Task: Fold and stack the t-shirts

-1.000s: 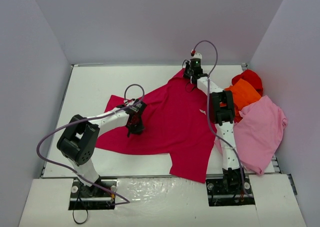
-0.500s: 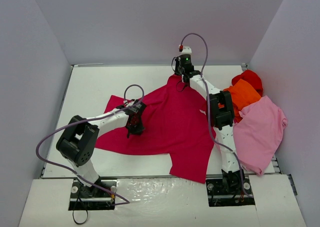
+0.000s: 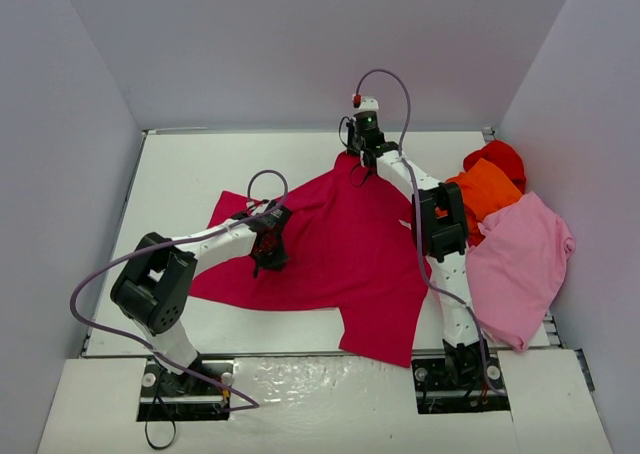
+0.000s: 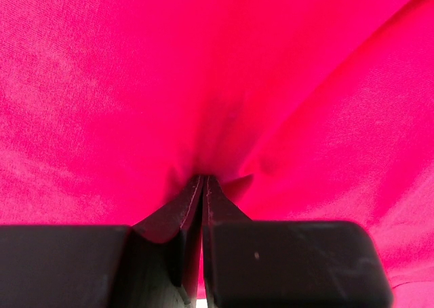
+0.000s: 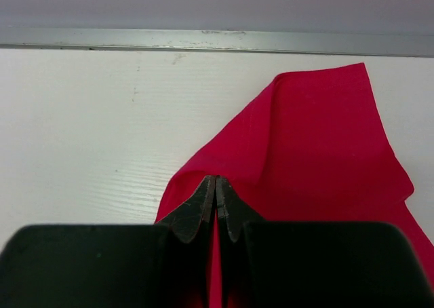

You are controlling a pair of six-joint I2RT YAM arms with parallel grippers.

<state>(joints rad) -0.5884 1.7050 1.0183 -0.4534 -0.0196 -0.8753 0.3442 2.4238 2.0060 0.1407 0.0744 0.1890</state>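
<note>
Right jaws shifted left, shirt (image 5: 319, 159) pinched (wrist)

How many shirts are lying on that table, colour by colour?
crimson cloth t-shirt: 1
orange cloth t-shirt: 1
light pink cloth t-shirt: 1
bright red cloth t-shirt: 1
Total: 4

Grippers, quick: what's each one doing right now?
Left gripper: shut on the crimson shirt, mid-cloth.
Right gripper: shut on the same shirt's far edge.
</note>
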